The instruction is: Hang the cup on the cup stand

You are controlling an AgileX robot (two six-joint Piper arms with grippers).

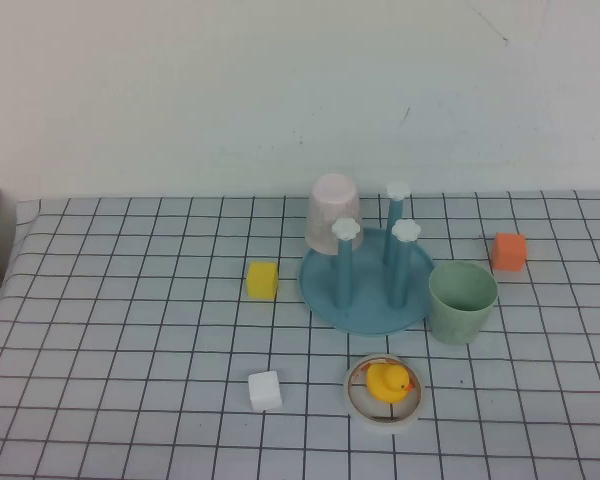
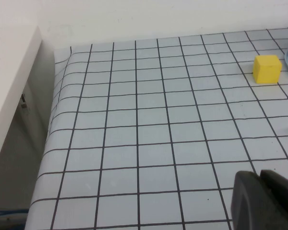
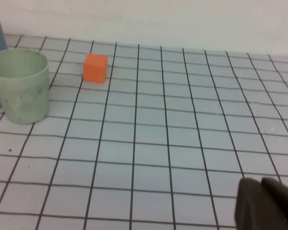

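We are seeing the cup (image 3: 21, 86) standing upright, mouth up, nearer our right gripper (image 3: 266, 203), which, like the left gripper, is shut on nothing.

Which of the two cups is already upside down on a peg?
The pale pink plastic cup, inverted on the blue cup stand; the mint-green tumbler stands upright on the table.
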